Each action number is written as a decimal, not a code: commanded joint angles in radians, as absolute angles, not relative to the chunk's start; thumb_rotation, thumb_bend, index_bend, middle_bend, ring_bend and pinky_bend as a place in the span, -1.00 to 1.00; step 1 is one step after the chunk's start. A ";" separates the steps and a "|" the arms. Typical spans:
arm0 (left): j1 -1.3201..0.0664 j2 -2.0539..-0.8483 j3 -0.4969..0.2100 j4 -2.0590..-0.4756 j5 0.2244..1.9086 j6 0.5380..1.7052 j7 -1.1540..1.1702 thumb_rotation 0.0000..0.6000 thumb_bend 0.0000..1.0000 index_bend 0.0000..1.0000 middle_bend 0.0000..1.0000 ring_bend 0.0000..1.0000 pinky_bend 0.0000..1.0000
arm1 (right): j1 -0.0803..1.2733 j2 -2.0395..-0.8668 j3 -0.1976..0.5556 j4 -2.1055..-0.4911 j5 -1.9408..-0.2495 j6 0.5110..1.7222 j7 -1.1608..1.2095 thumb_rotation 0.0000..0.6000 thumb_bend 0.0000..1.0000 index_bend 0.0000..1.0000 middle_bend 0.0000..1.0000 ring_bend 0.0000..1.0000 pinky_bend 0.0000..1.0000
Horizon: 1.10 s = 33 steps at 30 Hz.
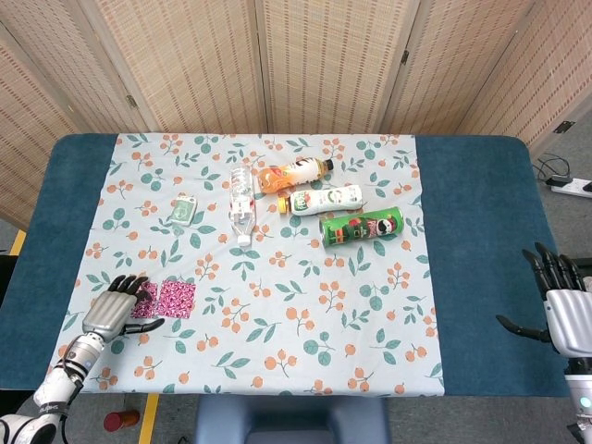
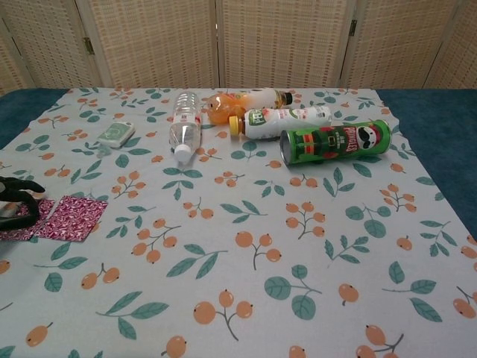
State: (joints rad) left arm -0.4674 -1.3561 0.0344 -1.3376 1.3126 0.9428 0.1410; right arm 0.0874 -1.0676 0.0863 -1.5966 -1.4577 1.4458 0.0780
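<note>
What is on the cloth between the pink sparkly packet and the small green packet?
Nothing but printed tablecloth. The head view shows the stretch from the pink packet up to the small green packet bare.

we see a clear water bottle (image 1: 241, 205) lying near an orange juice bottle (image 1: 294, 173) and a white bottle (image 1: 326, 199). just beside them lies a green chips can (image 1: 362, 228). a small green packet (image 1: 183, 210) sits apart.

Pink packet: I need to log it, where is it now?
The pink packet lies flat on the tablecloth near its front left corner in the head view, just right of the left hand, well short of the water bottle.
</note>
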 commanded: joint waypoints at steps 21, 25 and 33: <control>-0.507 -1.394 0.004 -1.426 1.333 0.965 0.290 -0.30 -0.75 -0.43 -0.83 -1.00 -1.00 | 0.076 -1.062 0.084 -1.593 -1.458 1.459 0.095 0.57 -0.69 -1.00 -1.00 -1.00 -1.00; -0.512 -1.408 -0.004 -1.400 1.317 0.959 0.298 0.35 -0.74 -0.44 -0.83 -1.00 -1.00 | 0.074 -1.062 0.085 -1.594 -1.459 1.464 0.097 0.57 -0.69 -1.00 -1.00 -1.00 -1.00; -0.519 -1.444 -0.015 -1.339 1.298 0.947 0.286 0.97 -0.75 -0.44 -0.83 -0.99 -1.00 | 0.071 -1.061 0.084 -1.596 -1.457 1.464 0.096 0.57 -0.69 -1.00 -1.00 -1.00 -1.00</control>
